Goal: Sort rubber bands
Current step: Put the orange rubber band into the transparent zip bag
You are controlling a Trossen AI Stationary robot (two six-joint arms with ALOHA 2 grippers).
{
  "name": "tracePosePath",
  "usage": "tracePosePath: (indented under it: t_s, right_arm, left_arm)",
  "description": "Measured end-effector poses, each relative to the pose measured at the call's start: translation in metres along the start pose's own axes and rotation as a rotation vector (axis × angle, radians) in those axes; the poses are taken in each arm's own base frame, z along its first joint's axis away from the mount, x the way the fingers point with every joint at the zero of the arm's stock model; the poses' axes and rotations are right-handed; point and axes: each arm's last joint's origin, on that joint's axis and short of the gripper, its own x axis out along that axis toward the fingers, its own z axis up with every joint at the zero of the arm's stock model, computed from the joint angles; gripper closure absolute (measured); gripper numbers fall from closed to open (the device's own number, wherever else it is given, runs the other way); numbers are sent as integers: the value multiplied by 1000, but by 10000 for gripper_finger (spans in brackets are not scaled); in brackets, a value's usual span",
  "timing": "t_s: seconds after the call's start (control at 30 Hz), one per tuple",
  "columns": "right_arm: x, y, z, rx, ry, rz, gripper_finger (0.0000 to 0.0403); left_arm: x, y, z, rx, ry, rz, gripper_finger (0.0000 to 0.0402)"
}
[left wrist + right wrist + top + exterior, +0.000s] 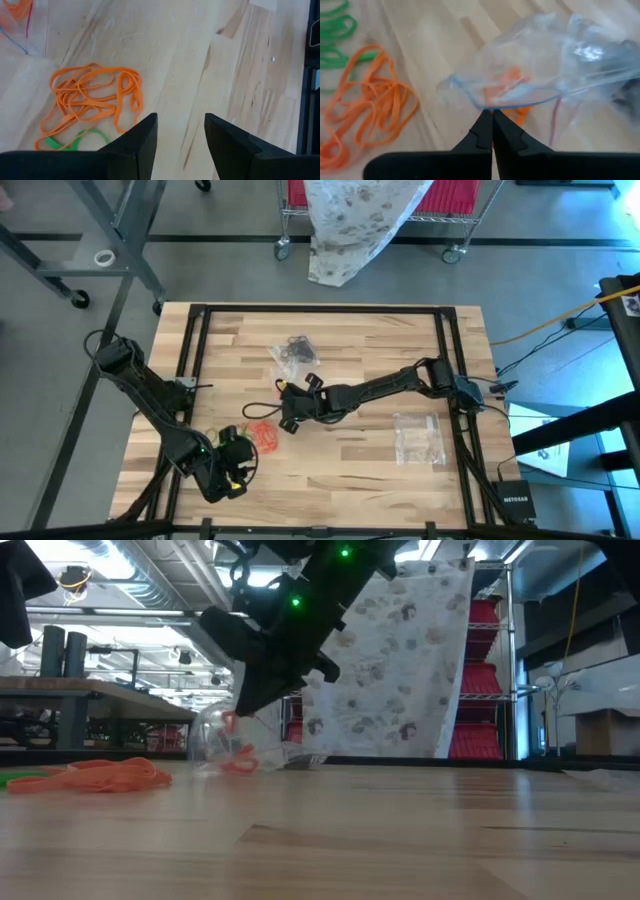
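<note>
A loose heap of orange rubber bands (264, 436) (90, 100) (367, 115) lies flat on the wooden table (350, 470), with green bands (335, 35) (75, 141) beside it. My right gripper (492, 117) (287, 420) is shut on a clear plastic bag (545, 65) (222, 745) that has a few orange bands (507, 80) inside. My left gripper (180, 135) (240, 460) hovers open above the table near its front edge, just short of the orange heap, with nothing between its fingers. My right gripper pinches the bag's open edge with the blue zip line (492, 105) between its two fingertips. The fingers slant down from the table's right side. The pinched edge is raised, and the bag's lower part (235, 766) rests on the table.
A second clear bag with black bands (295, 352) lies toward the far side. Another clear bag (418, 438) lies at the right. A black cable (255, 410) curls beside the right gripper. The table's black frame (195, 350) runs along its edges.
</note>
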Motion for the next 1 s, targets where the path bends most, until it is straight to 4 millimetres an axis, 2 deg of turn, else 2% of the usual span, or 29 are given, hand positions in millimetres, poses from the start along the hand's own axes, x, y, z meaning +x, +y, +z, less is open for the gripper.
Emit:
tracePosePath:
  t_s: [0.27, 0.53, 0.7, 1.0]
  right_arm:
    - [17, 5, -7, 16, -29, -6, 389]
    - [17, -1, -5, -10, -19, -39, 266]
    - [-1, -1, -3, -68, 46, 14, 216]
    - [-30, 24, -16, -143, 88, 82, 208]
  left_arm:
    - [0, 0, 0, -2, 0, 0, 247]
    - [0, 0, 0, -3, -1, -1, 247]
    - [0, 0, 0, -14, -1, -1, 247]
    - [1, 1, 2, -34, 2, 4, 247]
